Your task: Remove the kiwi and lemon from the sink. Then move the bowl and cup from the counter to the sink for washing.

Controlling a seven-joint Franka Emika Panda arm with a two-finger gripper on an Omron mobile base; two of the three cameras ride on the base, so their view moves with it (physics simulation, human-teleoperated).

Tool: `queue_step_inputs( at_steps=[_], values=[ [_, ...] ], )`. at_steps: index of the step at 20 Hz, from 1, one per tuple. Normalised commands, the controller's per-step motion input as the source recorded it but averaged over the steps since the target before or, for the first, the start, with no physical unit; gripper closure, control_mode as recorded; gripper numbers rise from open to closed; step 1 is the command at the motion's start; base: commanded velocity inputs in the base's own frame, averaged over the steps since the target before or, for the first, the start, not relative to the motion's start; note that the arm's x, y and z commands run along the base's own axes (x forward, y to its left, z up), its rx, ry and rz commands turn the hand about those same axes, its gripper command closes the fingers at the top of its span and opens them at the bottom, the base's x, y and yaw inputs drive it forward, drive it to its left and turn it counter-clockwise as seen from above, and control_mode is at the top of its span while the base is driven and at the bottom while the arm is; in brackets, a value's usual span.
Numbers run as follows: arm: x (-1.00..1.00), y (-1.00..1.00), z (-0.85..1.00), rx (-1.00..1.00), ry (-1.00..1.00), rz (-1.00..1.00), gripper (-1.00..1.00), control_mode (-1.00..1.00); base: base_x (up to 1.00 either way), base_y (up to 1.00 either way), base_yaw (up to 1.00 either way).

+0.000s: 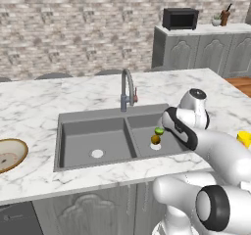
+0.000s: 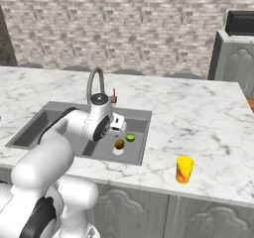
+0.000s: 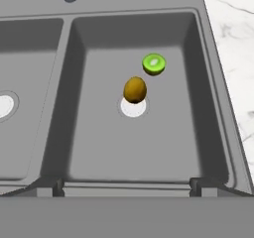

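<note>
Nothing done yet. Both fruits sit in the right basin of the sink [image 3: 208, 73]: the golden-brown lemon [image 3: 134, 89] at the drain's 12 o'clock edge, the green cut kiwi [image 3: 154, 64] just beside it at 1 o'clock. Your gripper [image 3: 128, 181] hangs above that basin, fingers spread wide, empty. Bowl [image 1: 10, 154] waits on the desk [image 1: 34, 106] at the sink's 9 o'clock; cup [image 2: 184, 169] at its 4 o'clock. All four moves remain.
</note>
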Motion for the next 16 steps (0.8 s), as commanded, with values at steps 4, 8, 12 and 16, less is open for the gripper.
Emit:
queue_step_inputs(
  at_steps=[4,8,12,16],
  values=[
    [0.18,0.00,-0.09,0.00,0.00,0.00,-1.00,-1.00,0.00,0.00,0.00],
    [0.18,0.00,-0.10,0.01,0.00,0.00,-1.00,-1.00,0.00,0.00,0.00],
    [0.16,-0.01,-0.11,0.02,0.00,0.00,-1.00,-1.00,0.00,0.00,0.00],
    [0.13,0.00,-0.15,0.02,0.01,0.00,-1.00,-1.00,0.00,0.00,0.00]
  ],
)
